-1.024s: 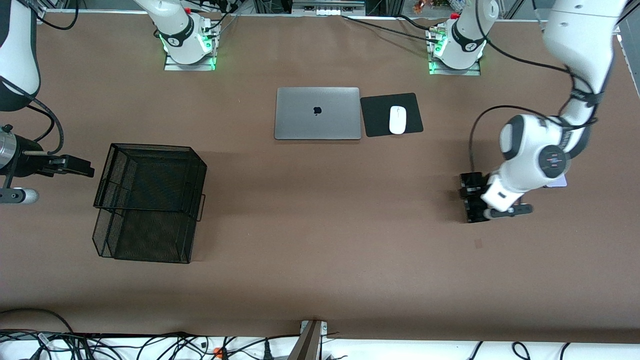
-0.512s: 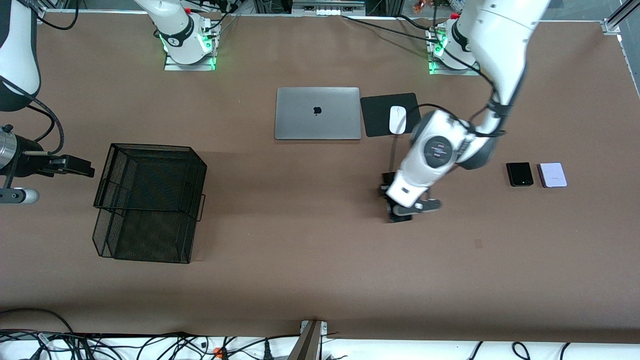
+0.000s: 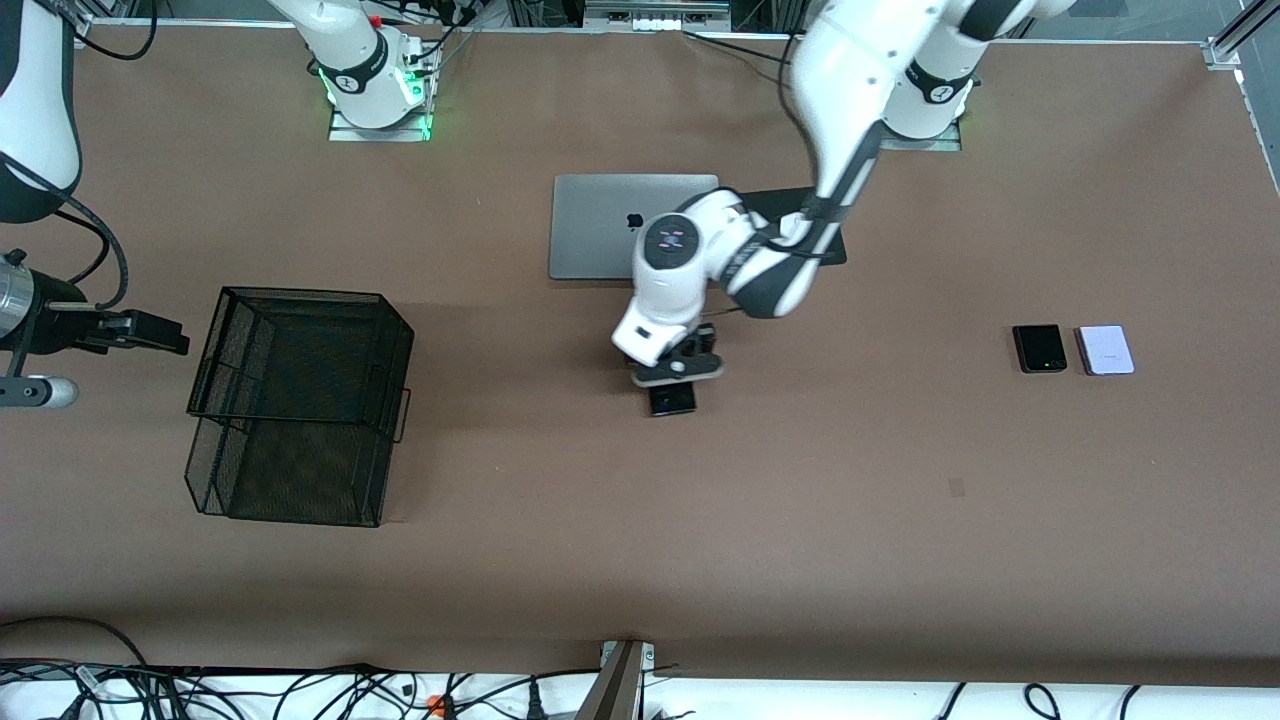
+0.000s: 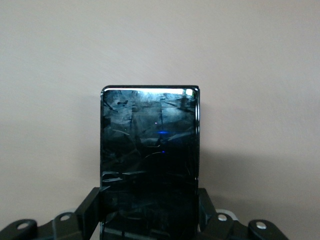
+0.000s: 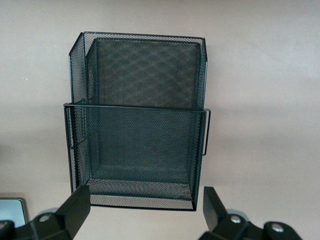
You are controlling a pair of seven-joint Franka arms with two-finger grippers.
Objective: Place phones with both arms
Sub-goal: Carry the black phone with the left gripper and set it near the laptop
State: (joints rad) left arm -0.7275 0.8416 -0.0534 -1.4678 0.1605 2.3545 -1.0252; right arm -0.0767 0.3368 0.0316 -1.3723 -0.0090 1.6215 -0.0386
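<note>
Mid-table, left hand (image 3: 672, 385) carried long phone (image 4: 149, 160) here

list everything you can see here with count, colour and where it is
long phone: 1, black, clamped in the left pincer over the middle of the table
small phones: 2, black and pale lavender-white, side by side toward the left arm's end
laptop: 1, silver, closed, near the arm bases
mouse pad: 1, black, beside the laptop, mostly covered by the left arm
mesh basket: 1, black, two compartments, toward the right arm's end
table: 1, brown
left pincer: shut on the long phone
right pincer: open, waiting beside the basket
</note>
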